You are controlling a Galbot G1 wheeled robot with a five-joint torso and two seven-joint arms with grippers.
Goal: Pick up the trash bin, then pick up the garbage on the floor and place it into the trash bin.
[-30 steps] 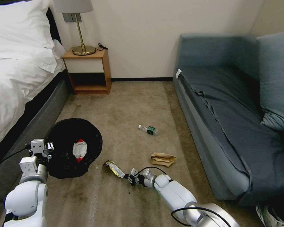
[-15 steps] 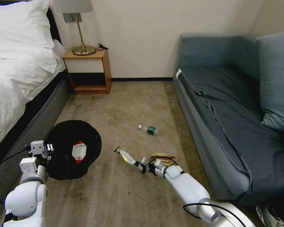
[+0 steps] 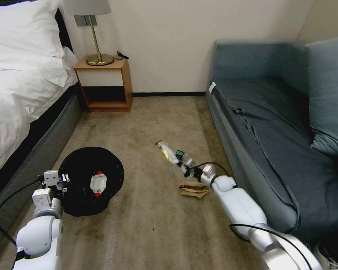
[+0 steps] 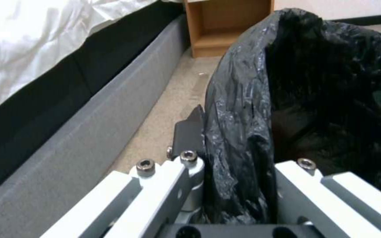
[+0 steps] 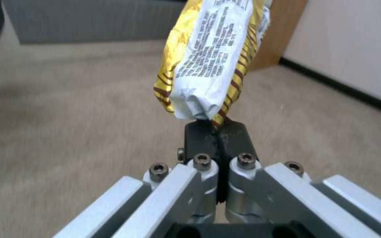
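From where I stand, the trash bin (image 3: pixel 87 180) is the biggest of the task's things: one bin, held low on the left beside the bed (image 3: pixel 18 86). Its white wall is hidden under the black bag (image 4: pixel 287 99), so all I make out is crinkled plastic. The left gripper (image 3: pixel 61 179) has its fingers (image 4: pixel 190 132) clamped on the bag-covered rim, one finger outside and the other lost inside the bag. One red-and-white packet (image 3: pixel 97 183) lies inside. On the carpet (image 3: pixel 146 232) I count one crumpled brown paper bag (image 3: pixel 193 188); just beyond it is one bottle (image 3: pixel 181 154), mostly hidden behind the raised wrapper, only its green label showing. The right gripper (image 3: pixel 184 167) holds one gold-striped wrapper (image 5: pixel 212 59) above the floor, fingers (image 5: pixel 199 138) pressed together on its lower end.
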